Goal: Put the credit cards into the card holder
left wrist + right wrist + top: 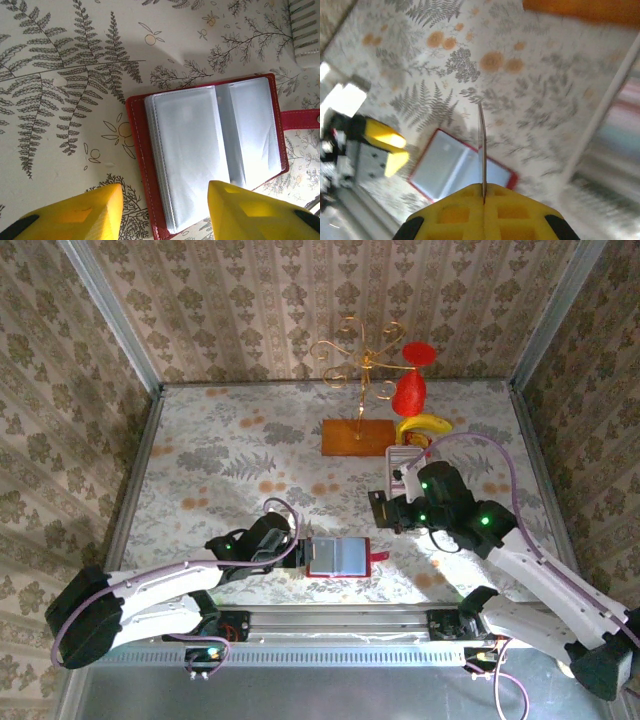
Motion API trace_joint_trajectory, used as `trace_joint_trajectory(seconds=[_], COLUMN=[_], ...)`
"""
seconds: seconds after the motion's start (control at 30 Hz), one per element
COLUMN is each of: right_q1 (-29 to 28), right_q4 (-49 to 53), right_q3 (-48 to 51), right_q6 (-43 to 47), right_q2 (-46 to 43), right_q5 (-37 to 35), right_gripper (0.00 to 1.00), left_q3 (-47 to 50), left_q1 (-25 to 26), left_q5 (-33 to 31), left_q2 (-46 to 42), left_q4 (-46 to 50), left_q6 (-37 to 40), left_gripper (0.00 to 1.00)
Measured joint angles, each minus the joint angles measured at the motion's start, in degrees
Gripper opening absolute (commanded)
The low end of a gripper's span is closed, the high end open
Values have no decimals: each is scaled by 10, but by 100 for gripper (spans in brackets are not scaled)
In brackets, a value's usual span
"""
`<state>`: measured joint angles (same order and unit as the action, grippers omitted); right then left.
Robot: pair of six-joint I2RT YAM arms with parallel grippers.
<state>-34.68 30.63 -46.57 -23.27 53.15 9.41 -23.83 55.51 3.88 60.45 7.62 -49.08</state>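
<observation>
The card holder (338, 557) lies open near the table's front edge, red with grey-blue pockets (200, 145) facing up and its snap tab (300, 120) to the right. My left gripper (165, 210) is open, its yellow fingers (75, 212) straddling the holder's near corner, one over a pocket page. My right gripper (484, 186) hovers above and to the right of the holder (455, 170), shut on one credit card (482, 145) seen edge-on. More credit cards stand in a white tray (403, 453) behind the right gripper (380, 508).
A gold wire stand on an orange-brown base (357, 437) stands at the back centre, with a red object (410, 392) and a yellow banana (424, 425) beside it. The tray's corner (306, 30) sits beyond the holder. Patterned walls enclose the table.
</observation>
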Motion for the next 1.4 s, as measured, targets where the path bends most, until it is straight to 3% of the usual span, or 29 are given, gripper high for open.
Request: trace_joint_trajectory(seconds=[0.17,0.33,0.53,0.73,0.87,1.07,1.27,1.4], right_q1=[-54,-107,-131,-133,-133,-129,-24,19], right_q4=[-101,-155,-230,-213,-118,29,209,245], right_q3=[111,125,136,132,80,-62,-115,-83], right_q6=[-233,-343,-414,-396,-260,154,525,662], right_q2=[33,79,133,130,76,6,49,71], right_q5=[24,21,16,-9,-73,-122,-105,-105], right_gripper=[0,0,0,0,0,0,0,0], left_q3=[-6,-10,-10,-13,-16,-21,-22,-22], left_q1=[0,3,11,12,14,15,15,15], left_q5=[9,15,20,19,19,17,17,17], left_q2=[26,44,63,64,64,63,63,54], left_q4=[-4,-10,-17,-17,-17,-17,-17,-14], left_q6=[-8,-13,-19,-23,-23,-22,-11,-3], left_gripper=[48,48,47,43,42,41,42,43])
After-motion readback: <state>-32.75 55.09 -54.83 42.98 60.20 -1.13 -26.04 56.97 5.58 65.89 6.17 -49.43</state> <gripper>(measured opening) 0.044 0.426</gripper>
